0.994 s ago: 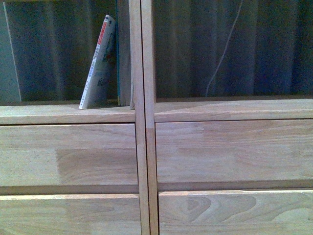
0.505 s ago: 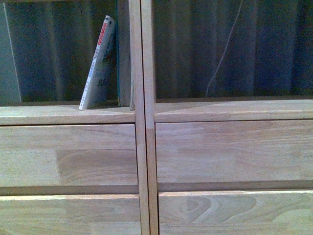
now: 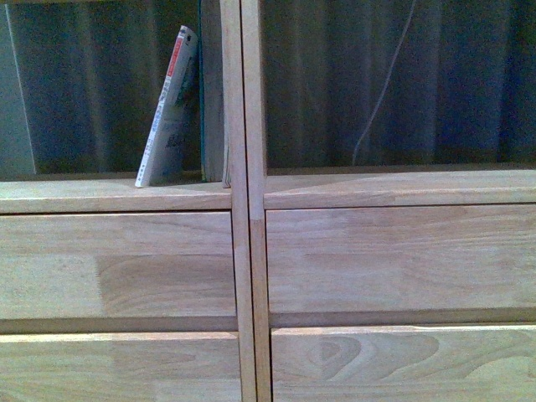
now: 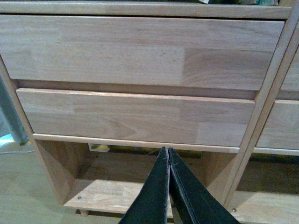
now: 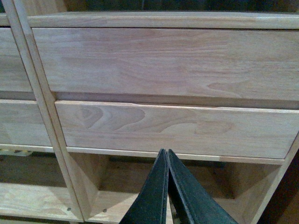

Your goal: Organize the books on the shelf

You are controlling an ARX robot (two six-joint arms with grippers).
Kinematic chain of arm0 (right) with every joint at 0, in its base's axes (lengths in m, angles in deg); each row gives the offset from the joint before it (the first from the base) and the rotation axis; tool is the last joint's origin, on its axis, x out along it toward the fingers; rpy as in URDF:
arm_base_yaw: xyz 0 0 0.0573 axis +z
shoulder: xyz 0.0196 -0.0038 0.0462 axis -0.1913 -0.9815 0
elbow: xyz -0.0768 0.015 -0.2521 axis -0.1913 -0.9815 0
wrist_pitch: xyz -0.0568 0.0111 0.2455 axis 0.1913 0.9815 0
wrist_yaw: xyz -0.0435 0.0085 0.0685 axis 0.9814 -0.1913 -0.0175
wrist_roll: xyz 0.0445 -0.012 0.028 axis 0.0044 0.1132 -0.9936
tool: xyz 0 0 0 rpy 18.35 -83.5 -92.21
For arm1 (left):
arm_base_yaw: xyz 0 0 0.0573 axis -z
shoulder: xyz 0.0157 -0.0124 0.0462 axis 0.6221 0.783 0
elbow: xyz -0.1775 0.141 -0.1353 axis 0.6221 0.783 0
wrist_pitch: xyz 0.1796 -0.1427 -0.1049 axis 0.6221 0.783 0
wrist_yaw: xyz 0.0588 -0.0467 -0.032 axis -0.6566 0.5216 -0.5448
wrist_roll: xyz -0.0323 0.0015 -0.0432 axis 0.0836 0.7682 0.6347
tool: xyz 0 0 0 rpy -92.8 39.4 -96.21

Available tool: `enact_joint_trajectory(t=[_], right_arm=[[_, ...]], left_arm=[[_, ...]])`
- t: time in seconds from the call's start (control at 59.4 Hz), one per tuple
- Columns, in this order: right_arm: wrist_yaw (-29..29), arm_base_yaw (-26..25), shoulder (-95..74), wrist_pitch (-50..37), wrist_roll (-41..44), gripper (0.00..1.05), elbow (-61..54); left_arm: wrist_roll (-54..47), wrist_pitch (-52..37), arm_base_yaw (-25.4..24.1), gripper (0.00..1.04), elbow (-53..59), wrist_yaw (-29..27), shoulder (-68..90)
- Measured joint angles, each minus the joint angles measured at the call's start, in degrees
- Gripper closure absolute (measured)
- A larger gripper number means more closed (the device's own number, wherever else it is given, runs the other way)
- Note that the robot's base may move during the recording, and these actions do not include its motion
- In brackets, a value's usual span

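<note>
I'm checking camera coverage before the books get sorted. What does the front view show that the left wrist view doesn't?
Only the front view shows the leaning whitish book beside an upright book on the shelf's left column, with the right column's open space bare. Only the left wrist view shows the left pincer, shut, and the bottom shelf board near the floor. Both show the pale wood front panels.
</note>
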Motion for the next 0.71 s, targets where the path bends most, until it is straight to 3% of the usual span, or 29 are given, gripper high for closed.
enact_joint_trajectory(t=[0.185,0.27,0.303,0.489,0.606,0.708], right_arm=[[0.0,0.0,0.0,0.0,0.0,1.01,0.0],[0.0,0.0,0.0,0.0,0.0,0.86,0.0],[0.0,0.0,0.0,0.0,0.0,0.76,0.0],[0.0,0.0,0.0,0.0,0.0,0.43,0.0],[0.0,0.0,0.0,0.0,0.0,0.18,0.0],[0.0,0.0,0.0,0.0,0.0,0.06,0.0]], left_arm=[[0.0,0.0,0.0,1.02,0.0,0.0,-0.3],[0.0,0.0,0.0,1.02,0.0,0.0,-0.3],[0.1,0.0,0.0,0.94,0.0,0.0,-0.3],[0.1,0.0,0.0,0.61,0.0,0.0,-0.3],[0.1,0.0,0.0,0.34,0.0,0.0,-0.3],[0.1,0.0,0.0,0.16,0.0,0.0,-0.3]])
